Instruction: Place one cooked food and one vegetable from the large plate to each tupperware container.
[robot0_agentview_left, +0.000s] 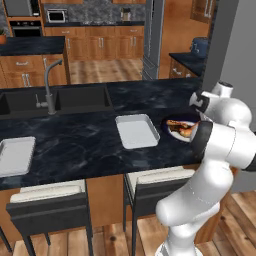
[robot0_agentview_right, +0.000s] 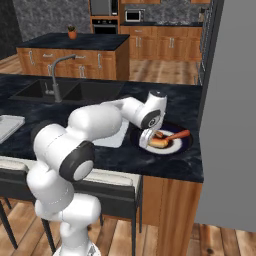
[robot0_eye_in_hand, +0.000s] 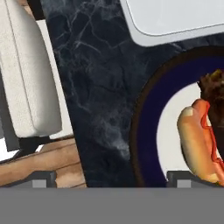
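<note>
While two trays (robot0_agentview_left: 136, 131) wait, one plate (robot0_agentview_right: 186, 144)

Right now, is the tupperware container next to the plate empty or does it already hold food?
Empty. The tupperware container shows only bare light-grey floor inside its rim, and the hot dog lies on the large plate beside it.

Even, soft rendered light; faint sheen on the dark counter (robot0_agentview_left: 75, 145) beside the sink (robot0_agentview_left: 55, 100); edges slightly blurry.
</note>
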